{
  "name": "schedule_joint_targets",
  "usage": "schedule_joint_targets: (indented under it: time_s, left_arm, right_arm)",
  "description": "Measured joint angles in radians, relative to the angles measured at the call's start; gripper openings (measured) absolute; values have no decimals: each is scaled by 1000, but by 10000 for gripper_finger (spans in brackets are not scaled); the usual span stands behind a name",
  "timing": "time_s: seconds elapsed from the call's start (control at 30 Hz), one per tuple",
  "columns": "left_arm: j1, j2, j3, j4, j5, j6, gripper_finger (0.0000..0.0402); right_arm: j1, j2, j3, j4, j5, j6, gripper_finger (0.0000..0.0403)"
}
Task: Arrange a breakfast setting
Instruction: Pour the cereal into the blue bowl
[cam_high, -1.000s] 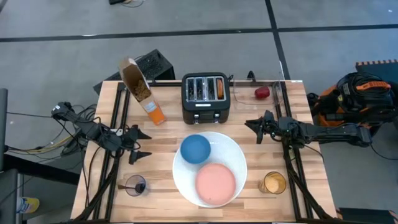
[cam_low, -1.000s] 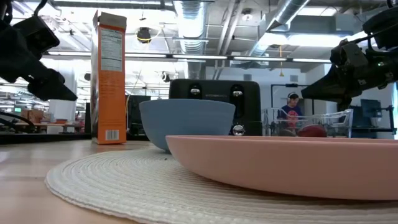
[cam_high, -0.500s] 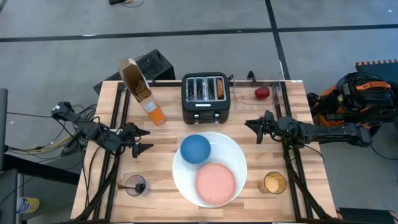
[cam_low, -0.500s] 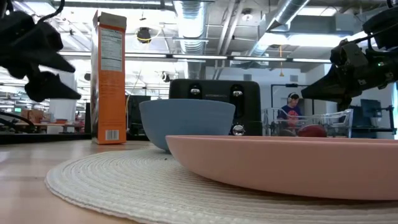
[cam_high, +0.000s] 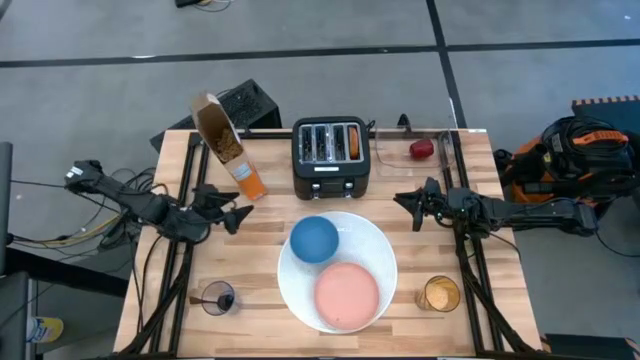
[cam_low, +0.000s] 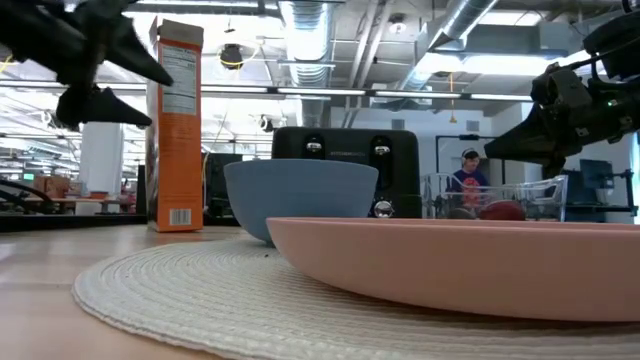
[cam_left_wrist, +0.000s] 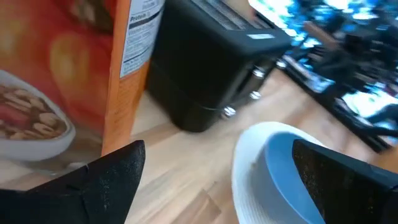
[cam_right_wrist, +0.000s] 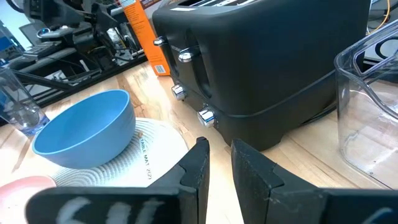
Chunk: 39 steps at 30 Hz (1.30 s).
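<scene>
A large round white placemat (cam_high: 375, 250) lies at the table's middle front, with a small blue bowl (cam_high: 314, 240) and a small pink plate (cam_high: 347, 295) on it. An open orange cereal box (cam_high: 228, 150) with brown cereal stands at the far left. A bagel half (cam_high: 355, 142) sticks up from a slot of the black toaster (cam_high: 332, 160). A red fruit (cam_high: 421, 149) lies in a clear container at the far right. My left gripper (cam_high: 236, 213) is open and empty, in the air just near of the cereal box. My right gripper (cam_high: 400, 203) hovers right of the toaster, its fingers (cam_right_wrist: 200, 163) nearly together, and it is empty.
A clear glass (cam_high: 217, 298) with a dark utensil in it stands at the front left. A glass of orange drink (cam_high: 438, 294) stands at the front right. Bare wood lies between the cereal box and the white placemat.
My left gripper has risen and gone toward the far edge and a little right, closing on the cereal box, and it stays open. The right arm and all the table's things have kept still.
</scene>
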Motion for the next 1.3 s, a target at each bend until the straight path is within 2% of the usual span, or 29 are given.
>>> schedule_joint_targets:
  time_s: [0.2, 0.37, 0.67, 0.93, 1.3]
  left_arm:
    - [94, 232, 72, -7, 31, -180, 393]
    - [139, 388, 158, -30, 54, -258, 393]
    - [178, 595, 371, -304, 31, -443, 398]
    - [136, 647, 423, -436, 17, -647, 400]
    - [123, 647, 423, -470, 12, -740, 400]
  right_arm:
    - [0, 0, 0, 0, 0, 0, 91]
    - [0, 0, 0, 0, 0, 0, 91]
    - [0, 0, 0, 0, 0, 0, 91]
    - [0, 0, 0, 0, 0, 0, 91]
    - [0, 0, 0, 0, 0, 0, 91]
